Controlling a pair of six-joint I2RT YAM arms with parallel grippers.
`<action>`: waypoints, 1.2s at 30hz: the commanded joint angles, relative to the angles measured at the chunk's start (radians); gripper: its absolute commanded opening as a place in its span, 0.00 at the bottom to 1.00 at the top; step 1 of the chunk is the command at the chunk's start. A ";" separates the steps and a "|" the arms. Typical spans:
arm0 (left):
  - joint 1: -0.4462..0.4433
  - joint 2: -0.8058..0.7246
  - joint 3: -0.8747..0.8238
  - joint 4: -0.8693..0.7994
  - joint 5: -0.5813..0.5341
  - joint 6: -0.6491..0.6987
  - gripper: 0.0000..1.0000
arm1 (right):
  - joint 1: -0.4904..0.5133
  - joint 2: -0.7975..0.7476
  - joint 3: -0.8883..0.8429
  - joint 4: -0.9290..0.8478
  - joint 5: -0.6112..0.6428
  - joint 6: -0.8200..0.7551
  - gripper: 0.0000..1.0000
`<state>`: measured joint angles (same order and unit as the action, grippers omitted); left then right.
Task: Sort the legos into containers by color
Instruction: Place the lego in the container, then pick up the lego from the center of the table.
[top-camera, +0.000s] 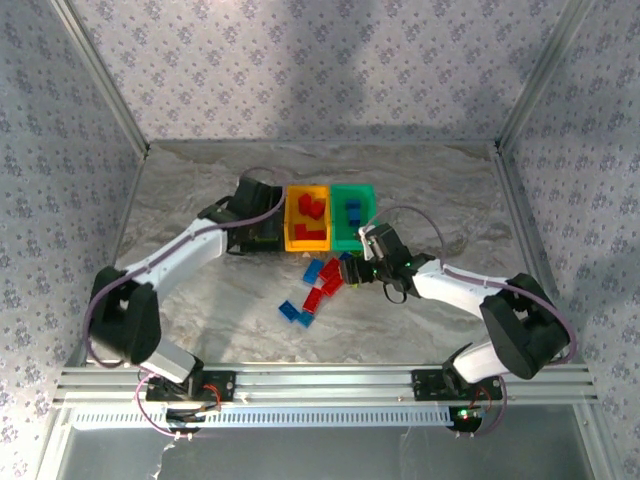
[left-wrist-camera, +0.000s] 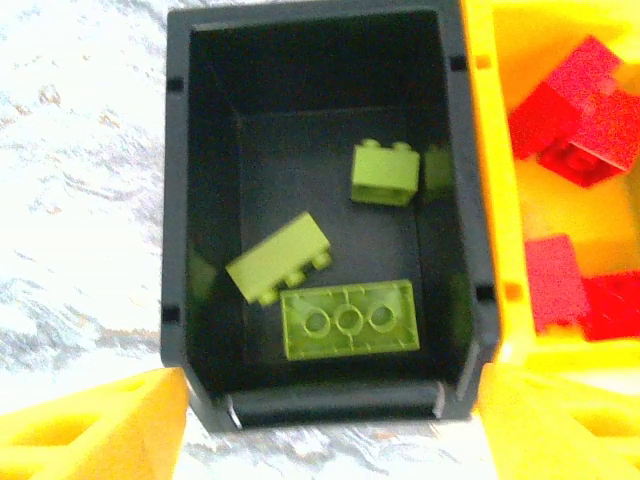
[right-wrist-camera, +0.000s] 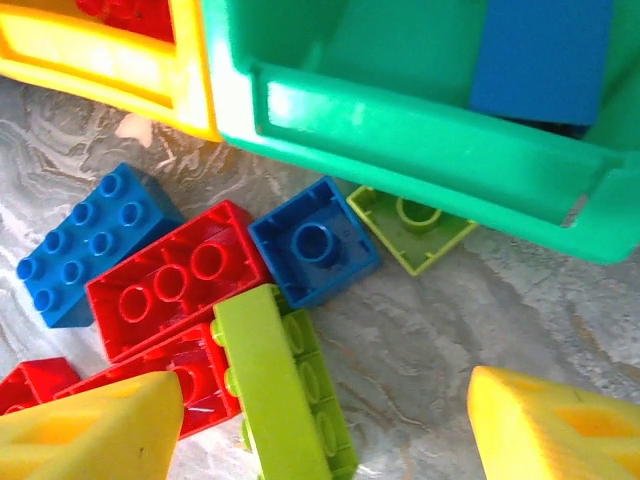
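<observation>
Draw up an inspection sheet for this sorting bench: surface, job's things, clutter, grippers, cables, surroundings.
Surface: marbled grey table, no spills seen.
Job's things: black bin holds lime bricks; yellow bin holds red bricks; green bin holds blue bricks; loose pile of mixed colours lies unsorted in front of the bins.
Clutter: nothing seen.
Grippers: left gripper open and empty above the black bin; right gripper open over a long lime brick in the pile.
Cables: left cable and right cable loop near the wrists.
Surroundings: floral walls, metal frame.
</observation>
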<state>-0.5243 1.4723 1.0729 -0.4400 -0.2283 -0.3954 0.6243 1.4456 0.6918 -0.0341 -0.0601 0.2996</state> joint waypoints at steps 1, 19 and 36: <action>-0.029 -0.076 -0.108 0.116 0.089 -0.050 0.74 | 0.003 0.049 0.041 -0.049 0.002 -0.016 0.73; -0.016 -0.231 -0.317 0.186 0.115 -0.009 0.73 | 0.089 0.109 0.054 -0.111 0.105 0.063 0.35; 0.135 -0.402 -0.433 0.228 0.087 0.006 0.70 | 0.173 -0.084 0.162 -0.306 0.207 0.130 0.14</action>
<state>-0.4294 1.1324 0.6613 -0.2344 -0.1238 -0.4011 0.7734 1.3827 0.7792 -0.2802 0.1059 0.4080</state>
